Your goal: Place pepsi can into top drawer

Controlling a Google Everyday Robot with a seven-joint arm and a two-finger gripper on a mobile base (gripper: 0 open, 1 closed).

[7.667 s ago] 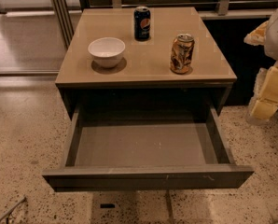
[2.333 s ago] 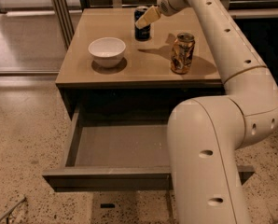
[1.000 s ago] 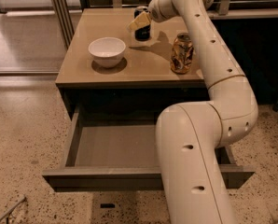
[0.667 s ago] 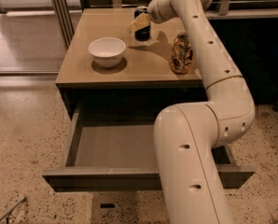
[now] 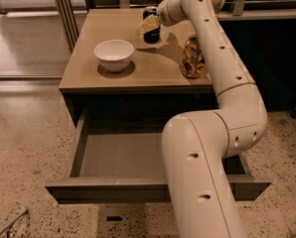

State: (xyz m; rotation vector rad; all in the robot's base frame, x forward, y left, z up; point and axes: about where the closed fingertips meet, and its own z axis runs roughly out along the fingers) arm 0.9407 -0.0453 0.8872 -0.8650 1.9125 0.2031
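The pepsi can (image 5: 152,29), dark blue with a silver top, stands upright at the back middle of the tabletop (image 5: 153,71). My gripper (image 5: 148,24) is right at the can, over its upper left side and partly covering it. My white arm reaches to it from the lower right, across the front of the table. The top drawer (image 5: 113,190) is pulled out wide below the tabletop, and its grey inside (image 5: 118,155) shows nothing in it. The arm hides the drawer's right part.
A white bowl (image 5: 114,53) sits on the left of the tabletop. A gold-brown dented can (image 5: 191,58) stands on the right, just behind my arm. A metal post (image 5: 63,9) rises at the back left. The floor is speckled stone.
My arm came into view and reached to the pepsi can. Over the last second the gripper has stayed at the can with only a slight shift. The can still stands in its place.
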